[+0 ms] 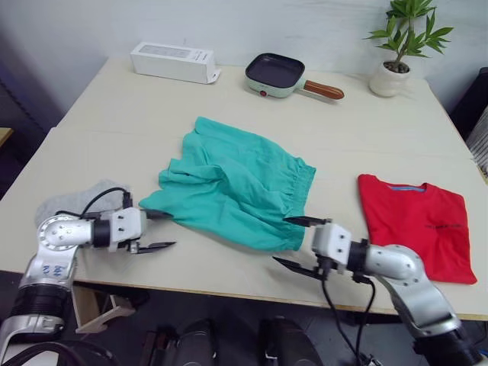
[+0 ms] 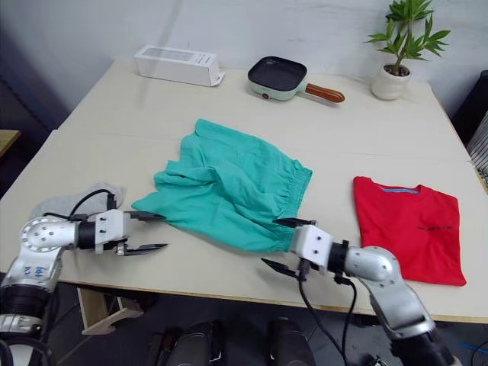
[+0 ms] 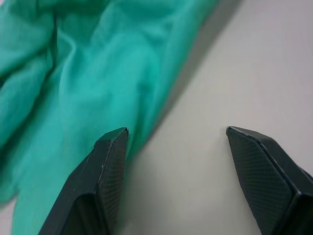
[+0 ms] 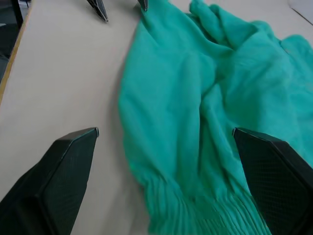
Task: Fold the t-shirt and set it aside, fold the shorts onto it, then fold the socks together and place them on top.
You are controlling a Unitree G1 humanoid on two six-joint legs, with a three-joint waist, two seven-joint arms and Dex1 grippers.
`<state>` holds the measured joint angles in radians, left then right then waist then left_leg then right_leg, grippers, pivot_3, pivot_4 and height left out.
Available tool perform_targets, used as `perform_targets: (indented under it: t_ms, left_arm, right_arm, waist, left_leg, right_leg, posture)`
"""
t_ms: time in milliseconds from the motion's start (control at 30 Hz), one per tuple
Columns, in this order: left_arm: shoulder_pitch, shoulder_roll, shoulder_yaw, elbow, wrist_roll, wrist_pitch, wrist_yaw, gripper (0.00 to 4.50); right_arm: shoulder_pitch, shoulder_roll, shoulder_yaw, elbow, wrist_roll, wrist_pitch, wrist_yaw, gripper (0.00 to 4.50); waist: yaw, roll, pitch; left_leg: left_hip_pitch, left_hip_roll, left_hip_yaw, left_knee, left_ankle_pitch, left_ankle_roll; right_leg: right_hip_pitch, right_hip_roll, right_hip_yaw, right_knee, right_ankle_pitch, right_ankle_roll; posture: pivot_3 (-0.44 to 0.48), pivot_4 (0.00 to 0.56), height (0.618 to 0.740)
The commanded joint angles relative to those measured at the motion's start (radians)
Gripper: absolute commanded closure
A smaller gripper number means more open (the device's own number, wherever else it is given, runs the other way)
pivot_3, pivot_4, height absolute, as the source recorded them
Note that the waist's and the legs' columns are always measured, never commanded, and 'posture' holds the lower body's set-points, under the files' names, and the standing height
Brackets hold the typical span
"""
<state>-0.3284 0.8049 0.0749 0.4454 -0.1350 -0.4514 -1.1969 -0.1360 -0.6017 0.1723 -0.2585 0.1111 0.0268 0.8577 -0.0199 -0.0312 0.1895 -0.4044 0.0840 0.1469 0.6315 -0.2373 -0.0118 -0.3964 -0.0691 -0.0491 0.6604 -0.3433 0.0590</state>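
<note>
- The shorts (image 1: 232,187) are lying crumpled in the middle of the table (image 1: 114,114), their long axis running diagonally from the far left toward the near right, with the gathered waistband facing the right side and the leg openings toward the left.
- The left gripper (image 1: 157,230) is sitting at the shorts' near-left corner with its fingers spread; one fingertip is touching the fabric edge, the other is lying over bare tabletop.
- The right gripper (image 1: 299,244) is moving above the near end of the waistband, fingers spread wide, one over the cloth and one near the table's front edge.
- The t-shirt (image 1: 418,223) is lying folded flat at the right side, collar toward the far edge, well apart from the shorts.
- The socks (image 1: 80,200) are lying near the left edge, behind the left arm.
- Bare tabletop is lying open between shorts and t-shirt; a white box (image 1: 172,62), a pan (image 1: 278,75) and a potted plant (image 1: 398,46) are lining the far edge.
</note>
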Motion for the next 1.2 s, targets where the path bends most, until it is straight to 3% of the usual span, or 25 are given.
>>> perform_targets:
  t_ms: [33,67,200,533,633,767,1067,1200]
  left_arm:
    - [-0.041,0.020,-0.009,0.082,0.065,-0.059,0.064,1.14]
    - [-0.062,0.024,-0.026,0.121,0.112,-0.074,0.103,1.14]
    - [-0.164,0.008,-0.087,0.256,0.217,-0.063,0.216,1.11]
    - [-0.334,-0.039,-0.182,0.437,0.255,-0.174,0.209,1.11]
    - [-0.390,-0.071,-0.212,0.503,0.284,-0.191,0.222,1.11]
    - [-0.446,-0.109,-0.257,0.605,0.334,-0.187,0.235,0.29]
    - [-0.487,-0.139,-0.297,0.688,0.373,-0.186,0.284,0.29]
    - [-0.465,-0.148,-0.265,0.677,0.310,-0.154,0.201,1.24]
  right_arm:
    - [-0.043,0.013,0.027,0.055,-0.096,-0.010,-0.060,0.00]
    - [-0.058,0.021,0.039,0.076,-0.120,-0.012,-0.074,0.00]
    - [-0.109,0.055,0.069,0.136,-0.173,-0.025,-0.108,0.93]
    - [-0.128,0.105,0.032,0.124,-0.138,-0.032,-0.149,4.48]
    - [-0.132,0.125,-0.015,0.100,-0.069,0.026,-0.149,4.48]
    - [-0.137,0.109,-0.035,0.095,-0.035,0.021,-0.115,4.50]
    - [-0.150,0.103,-0.086,0.109,0.030,0.030,-0.097,4.50]
    - [-0.162,0.102,-0.088,0.108,0.042,0.036,-0.090,4.50]
  waist:
    - [0.001,0.000,0.000]
    - [0.001,0.000,0.000]
    - [-0.003,0.003,-0.004]
    - [-0.005,0.006,-0.006]
    - [0.001,0.005,-0.006]
    - [0.015,0.006,-0.007]
    - [0.018,0.018,-0.020]
    - [0.017,0.018,-0.021]
  left_leg:
    - [0.000,-0.001,0.000,0.000,-0.001,0.001]
    - [0.000,-0.001,0.001,0.000,-0.001,0.002]
    - [0.002,-0.002,0.001,0.000,0.000,0.003]
    - [0.003,-0.002,0.002,0.001,0.001,0.001]
    - [0.003,-0.002,0.002,0.001,0.001,0.002]
    - [0.003,-0.002,0.002,0.002,0.001,0.003]
    - [0.005,-0.003,0.003,0.002,0.000,0.005]
    - [0.005,-0.003,0.003,0.002,0.000,0.005]
  right_leg:
    - [0.000,-0.002,0.000,0.000,0.000,0.000]
    - [0.000,-0.003,-0.001,0.000,0.000,0.000]
    - [0.001,-0.002,-0.001,0.002,0.000,0.001]
    - [0.001,0.003,-0.003,0.004,0.001,0.001]
    - [0.002,0.006,-0.003,0.004,0.001,0.002]
    - [0.002,0.006,-0.003,0.003,0.001,0.002]
    - [0.004,0.006,-0.003,0.003,0.002,0.003]
    - [0.004,0.006,-0.003,0.003,0.002,0.003]
  posture:
    - [0.000,0.150,0.740]
    - [0.000,0.150,0.740]
    - [0.000,0.150,0.740]
    - [0.000,0.150,0.740]
    - [0.000,0.150,0.740]
    - [0.000,0.150,0.740]
    - [0.000,0.150,0.740]
    - [0.000,0.150,0.740]
